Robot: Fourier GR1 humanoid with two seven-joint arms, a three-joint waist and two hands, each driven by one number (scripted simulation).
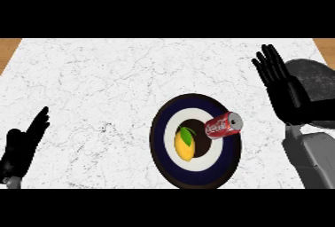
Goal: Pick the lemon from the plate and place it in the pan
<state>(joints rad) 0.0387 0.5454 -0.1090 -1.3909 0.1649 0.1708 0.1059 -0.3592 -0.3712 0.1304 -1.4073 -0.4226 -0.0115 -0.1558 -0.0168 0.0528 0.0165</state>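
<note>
— Lemon (185, 144) first: where is it seen?

— It is seen lying on the plate (163, 153), in the dark middle of the plate's rings, with a green leaf at its upper end. It is touched by neither hand.

— What else is carried by the plate?

— A red can (223, 125) is found on its side at the plate's upper right, just beside the lemon's leaf end, with its silver end turned to the right. Can and lemon do not touch.

— And the plate itself?

— It is set on the white marbled counter (98, 80), a little right of the middle, banded dark blue and white.

— Is the pan shown?

— The pan (318, 82) is seen at the right edge as a dark grey round shape, partly hidden behind the right hand (288, 93).

— How is that hand held?

— It is raised above the counter, right of the plate, with fingers straight and spread apart; nothing is held in it.

— And the other?

— The left hand (23, 144) is shown at the lower left edge, fingers up and straight, held open, well apart from the plate.
</note>
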